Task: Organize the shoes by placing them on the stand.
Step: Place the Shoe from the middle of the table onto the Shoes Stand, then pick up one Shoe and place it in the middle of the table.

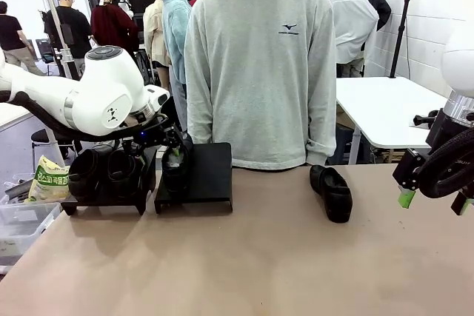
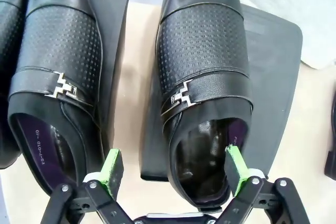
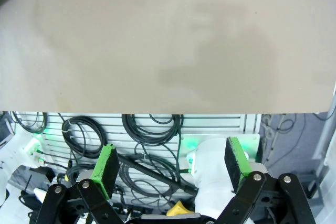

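Bare tan table (image 1: 244, 264) fills the near part of the front view. Left arm reaches in from picture left; left gripper (image 1: 172, 155) hangs over a black shoe (image 1: 175, 164) sitting on the right-hand black stand (image 1: 211, 175), jaws spread, one over its opening and the other in the gap between the shoes, not clamped. Left-hand stand (image 1: 111, 196) carries two more shoes (image 1: 104, 169) side by side. One lone shoe (image 1: 331, 192) lies on the table well right of the stands, near the person (image 1: 259, 64) in a grey sweatshirt at the far edge. Right gripper (image 1: 432, 201) hovers at the right edge above the table, green pads apart, holding nothing. Snack bag (image 1: 49, 180) sits left of the stands.

Left wrist view: green pads (image 2: 111, 166) wide apart at the bottom, the left one in the gap between the shoes, the right one over the heel opening of the perforated buckle shoe (image 2: 202, 77), which rests on its stand (image 2: 273, 77); pads look clear of the leather. Second buckle shoe (image 2: 55, 82) sits on the neighbouring stand (image 2: 110, 24), a strip of table between the stands.

Right wrist view: pads (image 3: 105, 166) open and empty, over the table's edge (image 3: 168, 45); coiled cables (image 3: 147, 129) and a slatted panel below.
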`<state>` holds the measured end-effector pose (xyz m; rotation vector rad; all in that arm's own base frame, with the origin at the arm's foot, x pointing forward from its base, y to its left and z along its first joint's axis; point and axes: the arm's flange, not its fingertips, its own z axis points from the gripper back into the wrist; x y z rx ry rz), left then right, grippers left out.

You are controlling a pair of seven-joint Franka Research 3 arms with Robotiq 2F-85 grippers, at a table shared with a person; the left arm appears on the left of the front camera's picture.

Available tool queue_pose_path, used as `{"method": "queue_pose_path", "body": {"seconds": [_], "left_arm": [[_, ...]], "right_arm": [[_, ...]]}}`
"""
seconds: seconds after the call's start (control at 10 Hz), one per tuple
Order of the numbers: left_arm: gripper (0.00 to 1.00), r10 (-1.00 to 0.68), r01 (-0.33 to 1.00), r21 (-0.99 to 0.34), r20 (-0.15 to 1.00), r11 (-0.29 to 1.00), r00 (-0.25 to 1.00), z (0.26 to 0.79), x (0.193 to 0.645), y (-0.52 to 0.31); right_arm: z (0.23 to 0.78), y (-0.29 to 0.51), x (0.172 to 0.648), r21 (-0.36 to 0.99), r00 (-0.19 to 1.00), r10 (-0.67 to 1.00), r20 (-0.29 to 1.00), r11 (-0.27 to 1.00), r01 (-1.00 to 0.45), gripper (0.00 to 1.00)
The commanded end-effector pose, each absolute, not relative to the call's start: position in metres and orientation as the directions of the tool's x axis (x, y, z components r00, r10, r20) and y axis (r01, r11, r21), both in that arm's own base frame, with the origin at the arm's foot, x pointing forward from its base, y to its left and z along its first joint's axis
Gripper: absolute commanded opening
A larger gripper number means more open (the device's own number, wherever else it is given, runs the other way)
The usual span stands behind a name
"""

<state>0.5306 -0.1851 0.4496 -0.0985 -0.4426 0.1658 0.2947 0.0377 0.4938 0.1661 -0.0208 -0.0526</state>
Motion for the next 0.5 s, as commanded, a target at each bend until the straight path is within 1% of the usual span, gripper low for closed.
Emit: {"method": "queue_pose_path", "body": {"seconds": [0.0,0.4], "left_arm": [[1.0,0.167,-0.121,-0.13,0.44,0.984,0.882,0.4513,0.5316,-0.187],[1.0,0.167,-0.121,-0.13,0.44,0.984,0.882,0.4513,0.5316,-0.187]], "right_arm": [[0.4929,0.0366,0.294,0.17,0.999,-0.042,0.013,0.985,0.039,1.0],[0.4929,0.0366,0.294,0.17,0.999,-0.042,0.013,0.985,0.039,1.0]]}}
